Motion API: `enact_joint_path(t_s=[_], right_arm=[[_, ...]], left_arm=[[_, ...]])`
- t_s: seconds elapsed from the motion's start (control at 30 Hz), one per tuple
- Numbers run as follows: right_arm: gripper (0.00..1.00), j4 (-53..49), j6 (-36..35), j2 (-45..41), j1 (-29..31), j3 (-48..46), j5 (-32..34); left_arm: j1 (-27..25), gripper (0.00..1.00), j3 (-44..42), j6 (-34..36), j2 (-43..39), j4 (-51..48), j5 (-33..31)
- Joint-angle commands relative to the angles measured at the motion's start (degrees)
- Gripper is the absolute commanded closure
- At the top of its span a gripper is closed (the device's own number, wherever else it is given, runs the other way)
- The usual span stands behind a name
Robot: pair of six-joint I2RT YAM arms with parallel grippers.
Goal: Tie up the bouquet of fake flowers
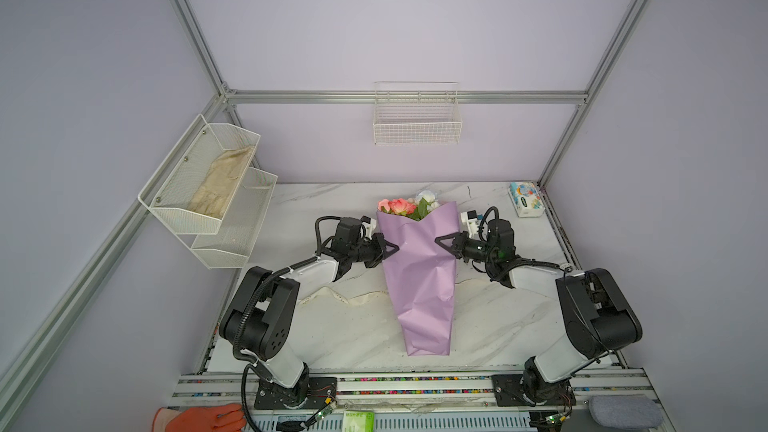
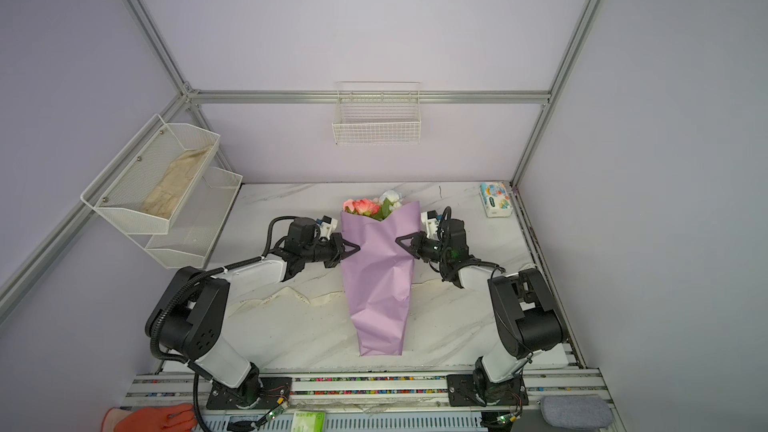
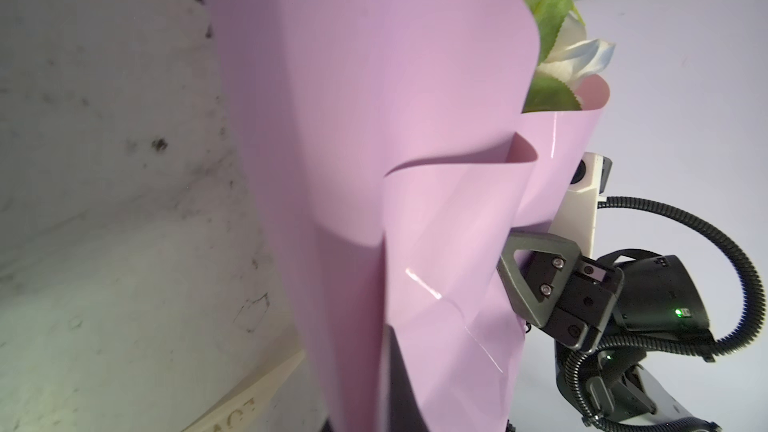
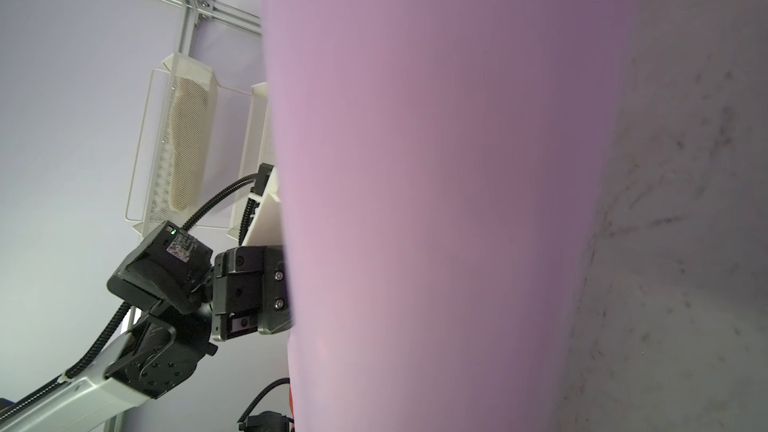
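A white marble table (image 1: 353,338) filled the scene, seen from above in both top views. Two black and white robot arms rose from a rail (image 1: 415,384) at its near edge. The left arm (image 1: 266,313) leaned up and inward from the left, elbow high, its forearm pointing toward the middle. The right arm (image 1: 594,317) mirrored it from the right. Between them was the bouquet of fake flowers (image 1: 419,284), wrapped in a creased lilac paper cone (image 1: 424,322). Its narrow end pointed toward the rail and its wide mouth toward the far side, where pink and white roses (image 1: 401,205) and green leaves (image 1: 423,208) showed. A cream ribbon (image 1: 332,297) lay flat on the table, running up to the cone on both sides. The left gripper (image 1: 392,248) met the cone's left edge in its upper half, jaws closed together. The right gripper (image 1: 439,240) reached over the right edge opposite, jaws likewise closed. Whether either nipped the paper could not be told. In each wrist view the lilac paper filled most of the frame.
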Motion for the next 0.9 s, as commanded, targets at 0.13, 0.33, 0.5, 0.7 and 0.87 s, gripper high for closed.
enact_joint_path(t_s=[0.13, 0.33, 0.5, 0.7, 0.87], right_arm=[[0.91, 10.20, 0.58, 3.42, 1.04, -4.54, 4.69], [0.90, 12.38, -1.32, 9.18, 1.00, -3.65, 5.94], [0.91, 11.85, -2.08, 14.90, 1.03, -1.57, 6.83], [0.85, 11.64, -2.26, 17.13, 1.02, -2.01, 8.03], [0.84, 9.27, -2.41, 16.93, 0.83, -0.59, 9.62]], left_arm=[[-0.40, 1.00, -4.70, 5.03, 1.32, 4.26, -4.97], [-0.40, 1.00, -1.95, 6.45, 7.91, 7.07, -4.95], [-0.26, 1.00, 0.97, 7.68, 11.52, 5.01, -6.04], [0.81, 0.99, 2.91, 11.06, 12.50, -0.58, -6.93], [1.51, 1.00, 6.26, 13.88, 13.48, -5.37, -7.10]])
